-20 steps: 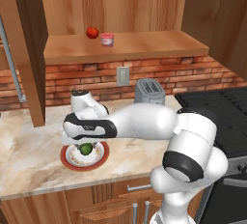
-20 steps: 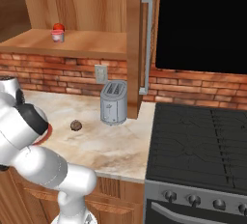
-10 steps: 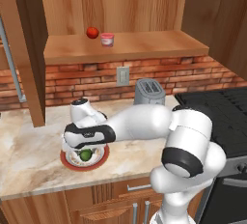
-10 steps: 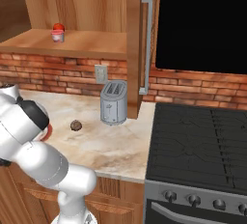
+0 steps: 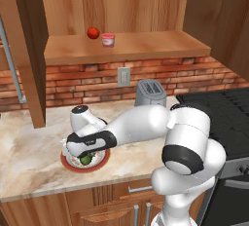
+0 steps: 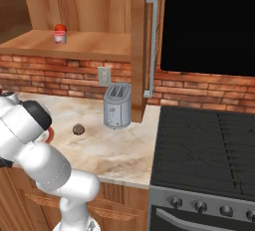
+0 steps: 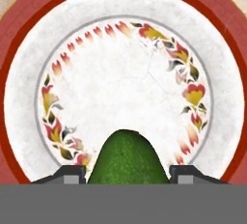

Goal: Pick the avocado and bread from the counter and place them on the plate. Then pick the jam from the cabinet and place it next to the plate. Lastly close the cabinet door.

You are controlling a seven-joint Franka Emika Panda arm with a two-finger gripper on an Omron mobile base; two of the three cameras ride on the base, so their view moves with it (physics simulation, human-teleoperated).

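Two of my fingers (image 7: 65, 175) are closing tightly on the avocado (image 7: 126, 158), which is sitting between them, just over the plate (image 7: 19, 63).

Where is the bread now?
In the right base view, the bread lies on the counter, left of the toaster.

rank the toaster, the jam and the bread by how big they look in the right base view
1. toaster, clearly largest.
2. jam and bread look about alike; the jam sits farther back on the cabinet shelf, so no ranking between them.
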